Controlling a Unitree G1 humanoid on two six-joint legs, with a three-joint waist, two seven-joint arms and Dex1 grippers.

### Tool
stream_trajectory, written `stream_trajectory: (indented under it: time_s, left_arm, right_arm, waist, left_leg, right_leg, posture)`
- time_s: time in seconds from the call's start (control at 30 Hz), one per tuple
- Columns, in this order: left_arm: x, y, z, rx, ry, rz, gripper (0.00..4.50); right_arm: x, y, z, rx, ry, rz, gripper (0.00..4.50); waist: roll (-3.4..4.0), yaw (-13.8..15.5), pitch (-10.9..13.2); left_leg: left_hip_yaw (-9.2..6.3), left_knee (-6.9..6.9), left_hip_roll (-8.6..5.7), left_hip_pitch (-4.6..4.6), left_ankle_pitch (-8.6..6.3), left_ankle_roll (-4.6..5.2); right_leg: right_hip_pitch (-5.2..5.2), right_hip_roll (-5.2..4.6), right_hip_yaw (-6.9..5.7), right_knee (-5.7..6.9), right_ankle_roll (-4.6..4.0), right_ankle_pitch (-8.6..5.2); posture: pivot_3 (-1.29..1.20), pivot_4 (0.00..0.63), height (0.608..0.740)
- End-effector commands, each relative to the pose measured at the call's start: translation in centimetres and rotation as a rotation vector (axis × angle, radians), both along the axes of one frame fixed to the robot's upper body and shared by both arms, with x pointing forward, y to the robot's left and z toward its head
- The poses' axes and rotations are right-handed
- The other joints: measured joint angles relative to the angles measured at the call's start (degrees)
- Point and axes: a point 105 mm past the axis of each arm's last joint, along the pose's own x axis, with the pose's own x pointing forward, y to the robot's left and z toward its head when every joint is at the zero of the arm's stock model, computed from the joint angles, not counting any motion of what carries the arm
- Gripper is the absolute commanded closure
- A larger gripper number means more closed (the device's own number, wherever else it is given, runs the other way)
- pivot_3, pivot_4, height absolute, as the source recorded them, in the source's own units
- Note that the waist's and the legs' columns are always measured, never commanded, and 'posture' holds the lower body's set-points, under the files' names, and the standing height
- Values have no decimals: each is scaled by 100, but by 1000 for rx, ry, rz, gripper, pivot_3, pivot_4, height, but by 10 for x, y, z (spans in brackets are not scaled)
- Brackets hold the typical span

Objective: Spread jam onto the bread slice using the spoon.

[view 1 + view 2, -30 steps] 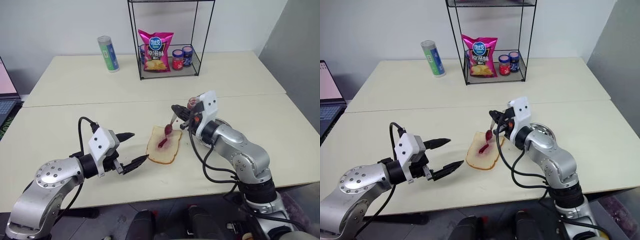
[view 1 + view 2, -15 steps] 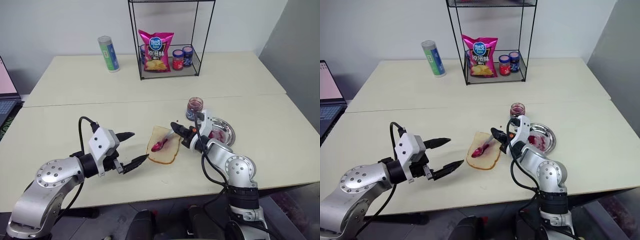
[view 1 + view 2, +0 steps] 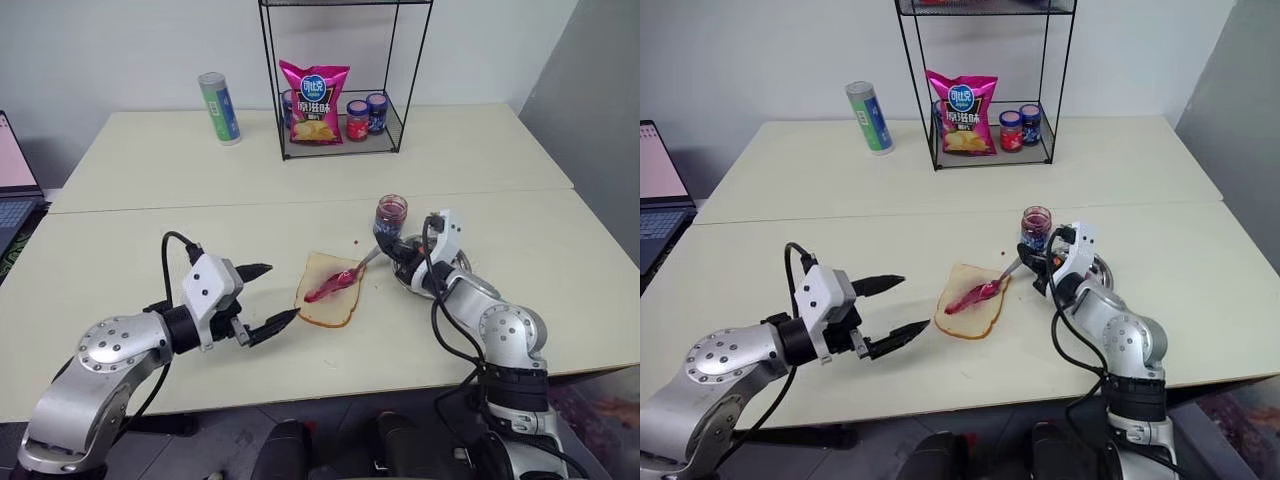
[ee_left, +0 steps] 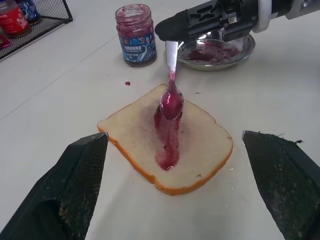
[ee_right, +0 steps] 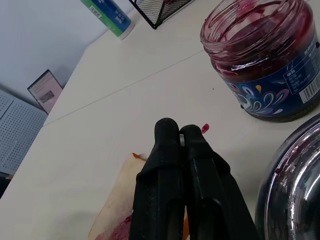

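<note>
The bread slice lies flat on the table between my two arms, with a long streak of jam down its middle. The spoon slants low over the slice, its red-stained bowl resting on the jam. My right gripper is shut on the tip of the spoon's handle, just past the slice's right side and in front of the open jam jar. My left gripper hangs open and empty just left of the bread, pointing at it.
A round metal plate smeared with jam sits under my right forearm. A small jam drop marks the table near the jar. At the back stand a wire rack with a chips bag and two small jars, and a green can. A laptop is at the left edge.
My right hand has dropped and drawn back to the right over the plate, rolling as it went. The spoon went from steep to lying low along the bread. The left arm has stayed still.
</note>
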Motion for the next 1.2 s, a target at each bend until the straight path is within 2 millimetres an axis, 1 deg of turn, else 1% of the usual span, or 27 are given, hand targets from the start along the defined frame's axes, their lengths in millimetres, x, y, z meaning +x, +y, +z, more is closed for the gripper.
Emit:
stream_trajectory:
  time_s: [0.03, 0.13, 0.2, 0.23, 0.33, 0.4, 0.43, 0.53, 0.77, 0.87, 0.97, 1.1, 1.2]
  left_arm:
    - [1, -1, 6, 4, -33, -18, 0]
    - [2, 0, 7, 8, -39, -17, 0]
    - [2, 0, 7, 7, -41, -16, 0]
    - [2, 0, 7, 7, -42, -16, 0]
    - [2, -1, 7, 7, -44, -17, 0]
    - [2, -1, 7, 7, -46, -16, 0]
    - [2, -1, 8, 7, -47, -13, 0]
    - [2, 1, 7, 9, -46, -9, 0]
    - [2, 0, 6, 9, -43, -8, 0]
    - [3, 0, 6, 10, -43, -11, 0]
    - [5, 0, 6, 12, -44, -17, 0]
    - [10, -3, 6, 10, -47, -42, 0]
    - [13, -5, 6, 13, -48, -61, 0]
  right_arm:
    - [-2, 4, 24, 108, -47, 31, 4444]
    - [-7, 17, 37, 225, -47, 83, 4444]
    - [-8, 22, 40, 253, -39, 92, 4444]
    - [-6, 25, 39, 259, -33, 92, 4444]
    - [2, 39, 31, 215, -14, 77, 4444]
    - [8, 41, 23, 177, -6, 51, 4444]
    - [11, 39, 17, 127, -8, 29, 4444]
    - [13, 28, 9, 64, -18, 1, 4444]
    - [4, 2, 6, 11, -32, -6, 4444]
    - [2, -6, 9, 3, -40, -11, 4444]
    - [1, -9, 12, 3, -43, -14, 4444]
    - [-2, -13, 25, 64, -61, -27, 4444]
    - [-6, -13, 39, 144, -79, -18, 4444]
  waist:
    - [0, -1, 0]
    - [0, -12, 0]
    - [1, -19, 0]
    - [1, -19, 1]
    - [1, -21, 1]
    - [1, -24, 1]
    - [1, -24, 1]
    - [2, -9, 1]
    - [2, -3, 1]
    - [1, -4, 1]
    - [1, -5, 1]
    - [2, -3, 1]
    - [2, -8, 1]
  left_leg:
    - [1, 0, 0, 0, 0, 0]
    - [1, -1, 2, 0, 0, 0]
    - [-1, -2, 4, 0, 0, 0]
    - [-1, -4, 5, 0, 0, 0]
    - [-1, -6, 4, 0, 0, 0]
    - [0, -6, 4, 1, 0, 0]
    - [0, -6, 4, 1, 0, 0]
    - [0, -6, 2, -1, 0, 0]
    - [-2, -5, 0, 0, 0, 0]
    - [0, -5, 0, 2, 0, 0]
    - [1, -5, 0, 2, 0, 0]
    - [-1, -5, 0, 2, 0, 0]
    - [2, -6, 1, 1, 0, 0]
  right_leg:
    - [0, 0, 0, 0, 3, 2]
    - [-2, 2, 1, 1, 9, 5]
    - [-2, 4, 0, 2, 9, 5]
    - [-3, 4, -1, 2, 9, 5]
    - [-3, 4, 0, 1, 8, 5]
    - [-4, 4, 0, 1, 8, 5]
    - [-4, 4, 0, 1, 8, 5]
    - [-4, 3, -1, 0, 7, 4]
    - [-1, -1, -2, -1, 4, 2]
    - [-1, 0, 0, 0, 2, 1]
    - [0, 0, 0, 0, 3, 1]
    - [0, 1, -1, 0, 8, 4]
    - [-1, 2, 1, 0, 9, 5]
  posture:
    - [0, 150, 740]
    - [0, 150, 740]
    - [0, 150, 740]
    - [0, 150, 740]
    - [0, 150, 740]
    - [0, 150, 740]
    - [0, 150, 740]
    - [0, 150, 740]
    - [0, 150, 740]
    - [0, 150, 740]
    - [0, 150, 740]
    - [0, 150, 740]
    - [0, 150, 740]
